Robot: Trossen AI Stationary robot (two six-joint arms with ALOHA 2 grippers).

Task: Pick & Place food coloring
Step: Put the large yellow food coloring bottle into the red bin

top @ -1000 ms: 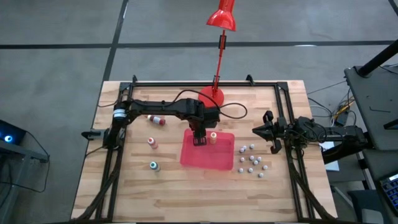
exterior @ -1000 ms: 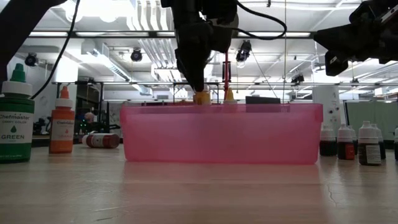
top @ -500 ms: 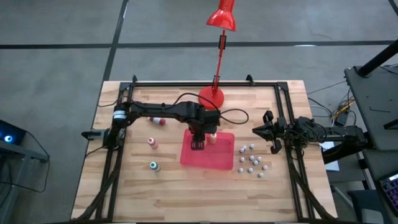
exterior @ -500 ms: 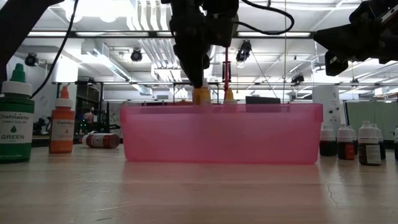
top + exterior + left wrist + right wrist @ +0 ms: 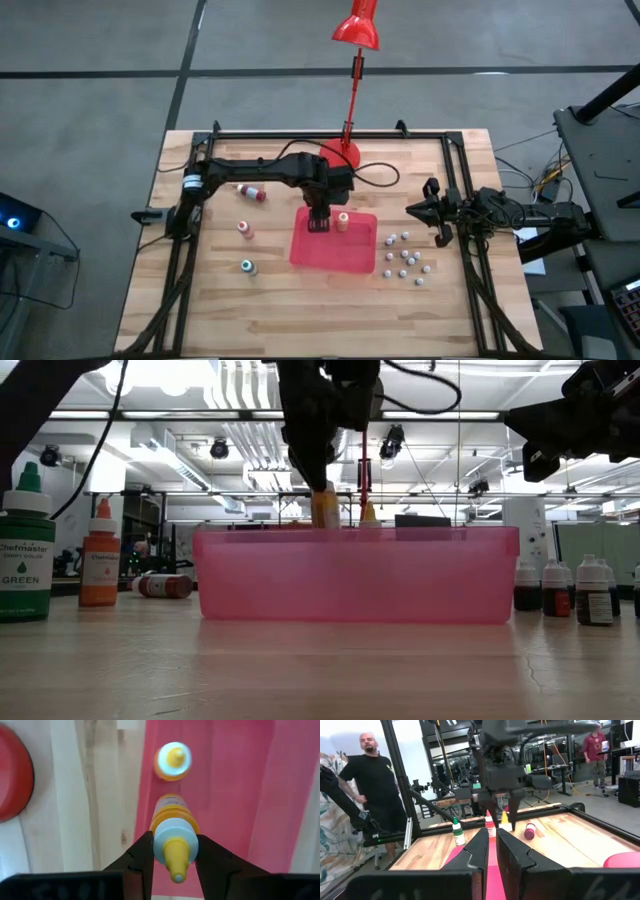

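My left gripper [image 5: 320, 222] hangs over the far part of the red tray [image 5: 350, 258], pointing down and shut on a yellow-capped food coloring bottle [image 5: 172, 815]. A second yellow-capped bottle [image 5: 172, 761] stands upright on the tray floor just to the right of it. On the table left of the tray, one bottle [image 5: 252, 192] lies on its side, while a red-capped [image 5: 245, 229] and a green-capped bottle [image 5: 247, 266] stand upright. My right gripper [image 5: 437, 215] waits shut at the table's right edge. My left gripper pinches the yellow bottle between its two fingers [image 5: 145, 855] at the white collar [image 5: 160, 840] just under the yellow tip. The fingers come from above, pointing down. The bottle hangs below them, tip up, over the tray; the tray's wall [image 5: 355, 575] hides its base.
Several small white-capped bottles stand on the table right of the tray. A red lamp stands on its round base [image 5: 338, 155] just beyond the tray. A black frame rail [image 5: 455, 180] borders the table. People stand in the room behind.
My left gripper has risen a little over the tray with the yellow bottle in its hold; more of the bottle shows above the tray's wall than before.
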